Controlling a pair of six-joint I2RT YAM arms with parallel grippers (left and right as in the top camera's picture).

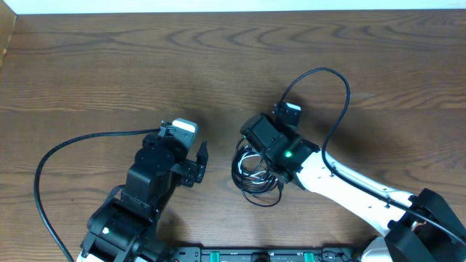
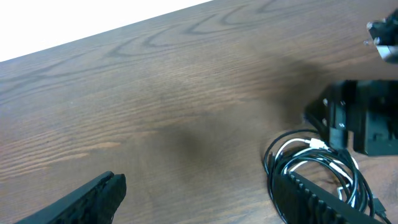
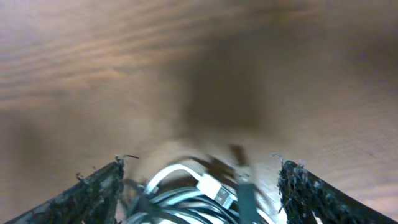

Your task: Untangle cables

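Note:
The cables (image 1: 256,192) lie as one tangled coil of thin black cords and a white one on the wooden table, just right of centre. My right gripper (image 1: 271,133) hangs directly over the coil. In the right wrist view its fingers stand wide apart, and the cables (image 3: 180,172) with a white plug (image 3: 222,194) lie low between them, blurred. I see neither pad of the right gripper (image 3: 202,194) pressing on a cord. My left gripper (image 1: 198,166) is open and empty just left of the coil. In the left wrist view, the cables (image 2: 309,151) show behind the right finger (image 2: 323,200).
A thick black arm wire (image 1: 44,169) loops out to the left of my left arm, and another (image 1: 344,87) arches behind my right arm. The table's far edge (image 1: 233,13) meets a white wall. Bare wood (image 1: 109,73) spreads across the back and left.

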